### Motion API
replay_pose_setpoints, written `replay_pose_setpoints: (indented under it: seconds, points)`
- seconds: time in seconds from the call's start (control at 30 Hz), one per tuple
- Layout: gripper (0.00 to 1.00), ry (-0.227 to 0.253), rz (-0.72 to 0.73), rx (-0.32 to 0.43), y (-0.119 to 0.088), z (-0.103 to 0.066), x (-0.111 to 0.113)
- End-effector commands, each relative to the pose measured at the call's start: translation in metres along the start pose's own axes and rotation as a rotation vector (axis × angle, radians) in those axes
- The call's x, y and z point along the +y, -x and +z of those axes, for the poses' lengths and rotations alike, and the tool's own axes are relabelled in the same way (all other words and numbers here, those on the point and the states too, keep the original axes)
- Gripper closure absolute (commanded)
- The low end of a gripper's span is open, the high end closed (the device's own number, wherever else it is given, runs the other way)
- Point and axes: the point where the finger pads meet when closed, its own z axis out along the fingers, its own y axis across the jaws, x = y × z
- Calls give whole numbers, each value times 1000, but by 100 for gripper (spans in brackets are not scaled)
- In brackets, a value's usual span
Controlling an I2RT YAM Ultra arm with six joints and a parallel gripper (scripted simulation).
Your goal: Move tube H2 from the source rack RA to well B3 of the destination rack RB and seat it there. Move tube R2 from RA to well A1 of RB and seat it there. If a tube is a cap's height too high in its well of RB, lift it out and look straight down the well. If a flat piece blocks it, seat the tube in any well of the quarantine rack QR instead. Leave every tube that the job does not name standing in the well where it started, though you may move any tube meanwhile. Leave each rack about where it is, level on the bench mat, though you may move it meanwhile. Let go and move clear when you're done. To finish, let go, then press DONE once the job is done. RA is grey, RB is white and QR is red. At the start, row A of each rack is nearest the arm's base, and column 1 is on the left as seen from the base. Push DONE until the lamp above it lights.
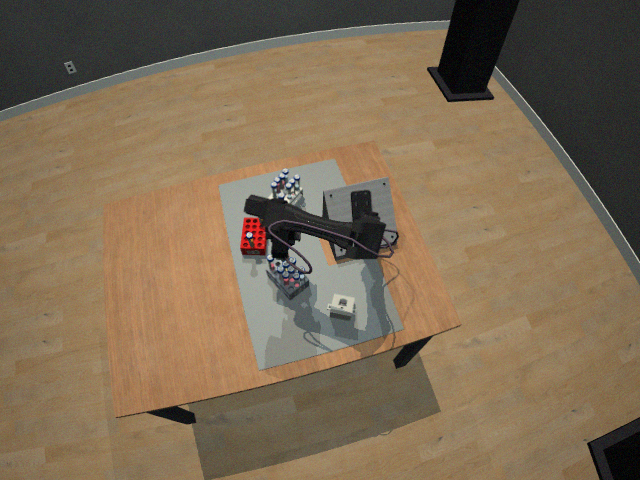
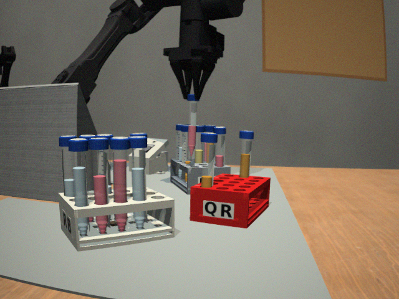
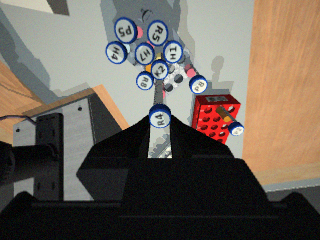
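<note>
My gripper [image 2: 192, 98] [image 3: 160, 119] is shut on the blue cap of tube R4 [image 2: 192, 136] [image 3: 160, 118], which holds pink liquid and hangs upright. It is above the grey rack RA [image 1: 298, 290] [image 2: 192, 180], its tip over the rack's top in the exterior view. RA holds several capped tubes; the wrist view shows labels such as P5 [image 3: 125, 31], R5 [image 3: 157, 33] and H7 [image 3: 144, 53]. I cannot make out H2 or R2. The white rack RB [image 2: 125, 208] holds several tubes with blue or pink liquid. The red rack QR [image 1: 253, 252] [image 2: 196, 205] holds two amber tubes.
The white button box [image 1: 342, 305] stands on the grey mat [image 1: 289, 335], nearer the arm's side than RA. A grey metal panel [image 1: 337, 198] [image 2: 38, 138] stands beside the arm's base, near RB. QR stands between RA and RB, toward the mat's far edge.
</note>
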Motion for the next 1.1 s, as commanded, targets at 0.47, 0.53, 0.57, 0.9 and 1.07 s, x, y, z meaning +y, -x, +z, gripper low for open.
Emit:
replay_pose_setpoints:
  seconds: [0.47, 0.53, 0.57, 0.9, 1.07]
  points:
    - [100, -32, -14, -12, 6, 0, -3]
    - [100, -19, 0, -16, 4, 4, 2]
    - [100, -20, 5, -17, 3, 3, 2]
    - [100, -25, 2, -17, 3, 5, 0]
    - [100, -26, -6, -15, 5, 7, -1]
